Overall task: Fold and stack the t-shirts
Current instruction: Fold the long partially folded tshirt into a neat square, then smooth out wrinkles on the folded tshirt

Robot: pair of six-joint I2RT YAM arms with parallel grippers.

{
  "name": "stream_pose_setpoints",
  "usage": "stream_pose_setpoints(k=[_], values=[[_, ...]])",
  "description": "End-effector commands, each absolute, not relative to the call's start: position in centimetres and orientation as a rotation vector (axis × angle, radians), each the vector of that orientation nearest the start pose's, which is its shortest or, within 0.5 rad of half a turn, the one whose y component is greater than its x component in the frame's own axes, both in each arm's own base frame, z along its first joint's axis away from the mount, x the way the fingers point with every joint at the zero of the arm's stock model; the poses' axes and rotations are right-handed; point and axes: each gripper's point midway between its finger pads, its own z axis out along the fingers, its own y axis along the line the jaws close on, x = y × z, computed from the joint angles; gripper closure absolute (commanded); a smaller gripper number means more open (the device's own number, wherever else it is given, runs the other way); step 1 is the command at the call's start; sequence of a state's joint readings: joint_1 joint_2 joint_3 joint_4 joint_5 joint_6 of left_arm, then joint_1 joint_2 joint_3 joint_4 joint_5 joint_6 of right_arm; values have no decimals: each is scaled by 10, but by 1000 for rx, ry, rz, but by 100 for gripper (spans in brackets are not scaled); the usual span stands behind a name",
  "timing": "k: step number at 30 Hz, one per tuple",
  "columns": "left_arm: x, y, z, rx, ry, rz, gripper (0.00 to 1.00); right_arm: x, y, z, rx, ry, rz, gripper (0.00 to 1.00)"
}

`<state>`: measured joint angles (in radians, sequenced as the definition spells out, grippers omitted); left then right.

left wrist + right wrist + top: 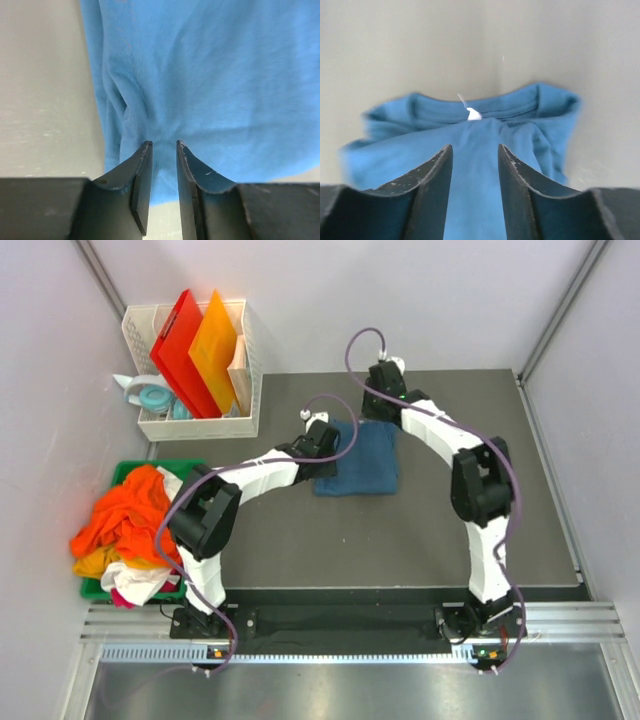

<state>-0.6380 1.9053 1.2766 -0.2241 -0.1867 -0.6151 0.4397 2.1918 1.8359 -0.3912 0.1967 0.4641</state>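
The folded blue shirt [360, 462] lies flat on the table [400, 540] between the two arms. The left gripper [164, 144] sits at its left edge, jaws a narrow slit apart with cloth puckered just off the tips. The right gripper [475, 147] hangs over the far collar edge, jaws spread wider and holding nothing. The pile [125, 515] of other shirts fills the green bin [128, 469] well to the left, so the left arm looks nearer for fetching one.
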Motion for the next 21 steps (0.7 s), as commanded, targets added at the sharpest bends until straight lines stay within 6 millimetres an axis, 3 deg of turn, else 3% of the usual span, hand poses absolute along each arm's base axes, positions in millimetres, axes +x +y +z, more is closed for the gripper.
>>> stream_pose_setpoints(k=[1, 2, 3, 4, 5, 6, 7, 8, 9, 10, 11, 12, 14, 21], values=[[410, -279, 119, -26, 2280, -349, 69, 515, 205, 246, 164, 2034, 291, 57], [413, -280, 121, -23, 2269, -343, 70, 508, 201, 247, 163, 2033, 284, 57], [417, -282, 115, -18, 2272, -334, 75, 499, 196, 236, 158, 2057, 269, 57], [425, -287, 122, -13, 2251, -345, 77, 488, 192, 250, 156, 2036, 281, 57], [430, -291, 122, -3, 2242, -354, 77, 481, 191, 249, 151, 2039, 287, 57], [435, -296, 109, 13, 2263, -344, 78, 469, 186, 231, 149, 2078, 268, 58], [445, -303, 119, 25, 2242, -351, 78, 459, 183, 239, 148, 2060, 276, 58], [450, -308, 115, 34, 2248, -349, 78, 453, 180, 236, 149, 2064, 273, 58], [455, -312, 95, 49, 2282, -327, 79, 442, 177, 219, 139, 2096, 257, 58], [466, -320, 106, 50, 2255, -340, 79, 433, 173, 224, 139, 2085, 252, 58], [470, -322, 101, 55, 2263, -333, 79, 425, 168, 209, 132, 2116, 223, 58], [474, -326, 88, 66, 2281, -331, 80, 417, 163, 210, 134, 2121, 211, 59], [484, -334, 89, 65, 2256, -352, 80, 403, 156, 194, 129, 2157, 183, 59], [485, -344, 49, 61, 2327, -389, 79, 371, 137, 191, 142, 2168, 155, 59]])
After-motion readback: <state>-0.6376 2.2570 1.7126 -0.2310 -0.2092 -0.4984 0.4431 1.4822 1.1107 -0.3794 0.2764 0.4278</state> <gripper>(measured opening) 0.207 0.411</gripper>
